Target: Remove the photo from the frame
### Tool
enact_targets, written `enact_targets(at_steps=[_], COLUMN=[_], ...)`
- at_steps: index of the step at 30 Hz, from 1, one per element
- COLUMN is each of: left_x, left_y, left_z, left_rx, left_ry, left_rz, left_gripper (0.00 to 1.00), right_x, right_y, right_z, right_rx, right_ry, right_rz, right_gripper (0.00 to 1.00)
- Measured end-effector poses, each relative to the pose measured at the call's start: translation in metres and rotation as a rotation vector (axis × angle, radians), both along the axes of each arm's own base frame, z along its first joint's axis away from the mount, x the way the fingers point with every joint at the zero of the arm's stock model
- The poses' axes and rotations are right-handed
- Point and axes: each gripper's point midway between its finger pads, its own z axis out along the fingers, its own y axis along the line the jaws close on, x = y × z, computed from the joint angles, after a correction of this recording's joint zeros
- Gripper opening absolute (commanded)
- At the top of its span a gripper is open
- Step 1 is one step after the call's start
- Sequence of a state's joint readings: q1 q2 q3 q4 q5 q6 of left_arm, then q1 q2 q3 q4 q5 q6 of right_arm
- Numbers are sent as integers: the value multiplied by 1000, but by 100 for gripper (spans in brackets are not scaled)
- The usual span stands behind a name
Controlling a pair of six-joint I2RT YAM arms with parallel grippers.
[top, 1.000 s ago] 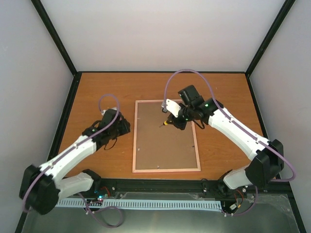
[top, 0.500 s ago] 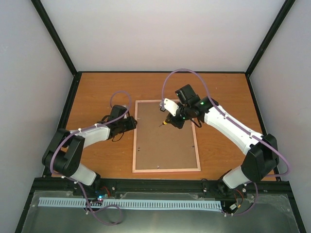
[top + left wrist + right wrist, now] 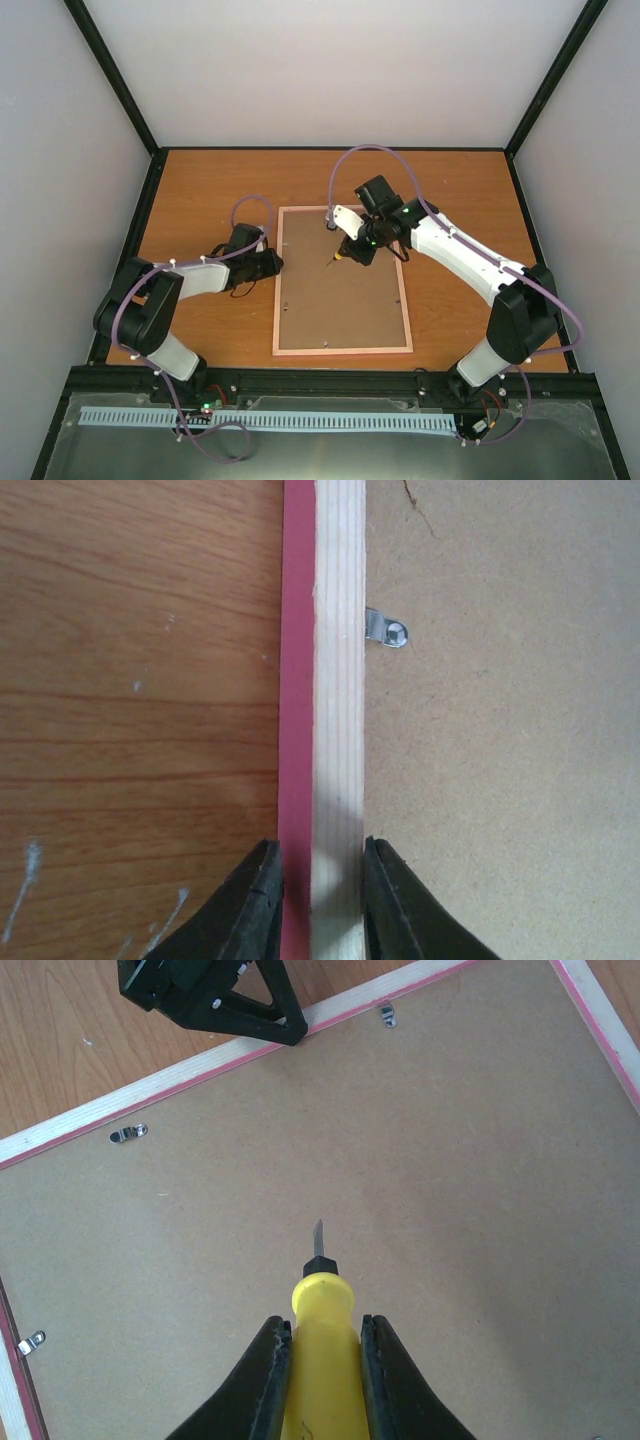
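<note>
The frame (image 3: 340,350) lies face down mid-bench, the photo hidden under the backing panel (image 3: 340,300); the left fingers (image 3: 262,900) clamp its left rail, the right fingers (image 3: 265,1370) clamp the screwdriver (image 3: 322,1310); freeing the back seems in hand, so next the tip must reach a metal tab (image 3: 128,1133) and turn it aside.

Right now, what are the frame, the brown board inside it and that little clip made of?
The frame looks like bare pale wood, with grain lines showing, and a pink painted outer edge. The brown board seems to be pressed fibreboard: matte, flat, finely speckled. The clip is probably metal, silvery and shiny.
</note>
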State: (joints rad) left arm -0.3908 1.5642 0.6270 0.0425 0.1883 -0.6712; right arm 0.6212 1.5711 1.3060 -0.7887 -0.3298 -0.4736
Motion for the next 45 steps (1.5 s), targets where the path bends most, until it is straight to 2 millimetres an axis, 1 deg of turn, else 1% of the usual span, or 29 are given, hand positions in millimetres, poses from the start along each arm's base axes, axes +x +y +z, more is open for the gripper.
enact_targets(at_steps=[3, 11, 18, 22, 29, 33, 39, 45], left_x=[1, 4, 5, 4, 3, 3, 2, 3], left_y=[-2, -7, -13, -15, -18, -18, -18, -18], left_z=[0, -2, -1, -1, -1, -1, -1, -1], left_rx=[-8, -31, -52, -65, -78, -81, -84, -84], left_ry=[-1, -9, -22, -33, -43, -50, -57, -58], left_rz=[-5, -23, -45, -58, -68, -69, -69, -70], left_gripper=[20, 13, 8, 7, 6, 5, 4, 3], right_x=[0, 1, 6, 22, 57, 73, 81, 83], right_y=[0, 0, 3, 13, 42, 60, 80, 88], right_z=[0, 0, -4, -2, 2, -7, -30, -42], right_rx=[1, 1, -8, -7, 32, 58, 83, 90], right_ry=[0, -1, 1, -6, -3, 37, 137, 193], right_rz=[0, -1, -5, -14, -35, -37, -35, -40], right_gripper=[3, 3, 3, 3, 3, 3, 3, 3])
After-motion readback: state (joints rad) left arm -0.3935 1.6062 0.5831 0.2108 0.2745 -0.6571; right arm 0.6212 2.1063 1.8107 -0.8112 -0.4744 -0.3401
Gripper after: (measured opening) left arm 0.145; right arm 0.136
